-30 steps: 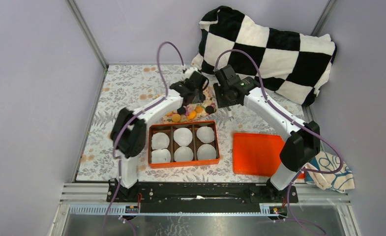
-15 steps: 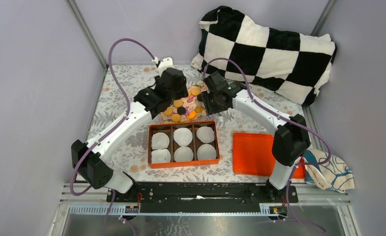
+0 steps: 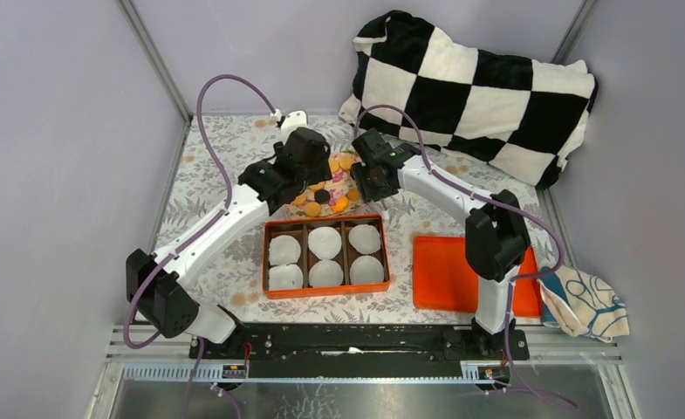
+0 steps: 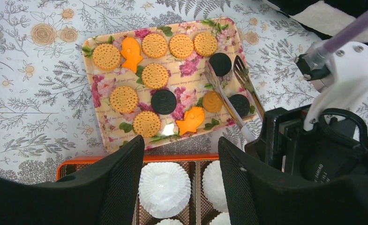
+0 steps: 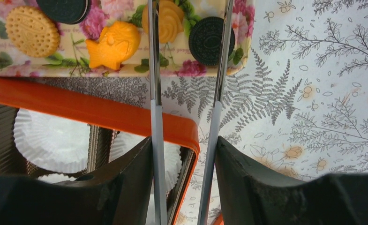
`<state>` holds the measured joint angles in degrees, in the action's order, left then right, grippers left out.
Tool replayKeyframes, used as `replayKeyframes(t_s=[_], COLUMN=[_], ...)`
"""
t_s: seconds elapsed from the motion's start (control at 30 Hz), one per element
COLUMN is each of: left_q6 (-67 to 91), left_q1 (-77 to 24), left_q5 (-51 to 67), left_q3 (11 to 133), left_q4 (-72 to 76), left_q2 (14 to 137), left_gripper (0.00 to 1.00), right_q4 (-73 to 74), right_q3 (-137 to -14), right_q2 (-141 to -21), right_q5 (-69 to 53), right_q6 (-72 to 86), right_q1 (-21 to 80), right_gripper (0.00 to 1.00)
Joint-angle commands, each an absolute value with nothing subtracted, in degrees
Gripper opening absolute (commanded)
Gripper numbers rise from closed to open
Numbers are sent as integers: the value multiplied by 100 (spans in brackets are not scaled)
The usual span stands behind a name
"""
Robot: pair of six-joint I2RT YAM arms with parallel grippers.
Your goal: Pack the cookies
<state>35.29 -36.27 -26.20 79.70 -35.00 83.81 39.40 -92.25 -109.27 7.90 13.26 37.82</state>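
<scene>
The cookies lie on a floral tray (image 4: 89, 79): several round orange-tan ones (image 4: 154, 75), a few dark ones (image 4: 163, 101) and two orange fish shapes (image 4: 191, 119). The tray also shows in the top view (image 3: 325, 188). My right gripper (image 5: 184, 143) is shut on metal tongs (image 5: 153, 93). The tongs' spread arms (image 4: 224, 98) reach over the tray's right end, with a dark cookie (image 5: 210, 40) and a tan swirl cookie (image 5: 169, 21) between them. My left gripper (image 4: 180, 140) is open and empty, above the far rim of the orange box (image 4: 172, 158).
The orange box (image 3: 325, 220) holds several white pleated paper cups (image 3: 325, 242) in its compartments. Its orange lid (image 3: 461, 272) lies to the right. A checkered pillow (image 3: 478, 87) sits at the back right, and a patterned cloth (image 3: 587, 301) at the near right.
The left arm has swung its elbow out to the left and its gripper has moved to the tray's left side. The right gripper with the tongs has moved left over the tray's right end.
</scene>
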Motion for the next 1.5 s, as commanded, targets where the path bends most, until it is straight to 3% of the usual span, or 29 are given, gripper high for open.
replayKeyframes(t_s=[0.0, 0.2, 0.6, 0.87, 1.1, 1.47], left_q6=[3550, 3595, 3822, 4205, 4232, 4216], left_q1=[-3621, -3616, -3299, -1935, -1463, -1283], left_q5=[-2729, -2696, -2588, -1148, -1233, -1068], left_q3=[7842, 7673, 7537, 7462, 8083, 7593], left_q4=[-3360, -3360, -3346, -2698, -2872, -2882], left_q2=[8257, 8205, 8283, 8743, 8949, 8405], left_gripper=[64, 64, 64, 55, 55, 56], right_q4=[3849, 3818, 3773, 3960, 4361, 4360], right_q3=[-9675, -9695, -9521, -9117, -8920, -9134], right_q2=[-11148, -11228, -10335, -9296, -8909, -9504], right_q5=[1064, 1137, 1089, 842, 648, 508], right_q6=[1280, 1296, 1283, 1361, 1296, 1121], right_q1=[3813, 3814, 3951, 4510, 5411, 6551], right_gripper=[54, 46, 0, 0, 0, 0])
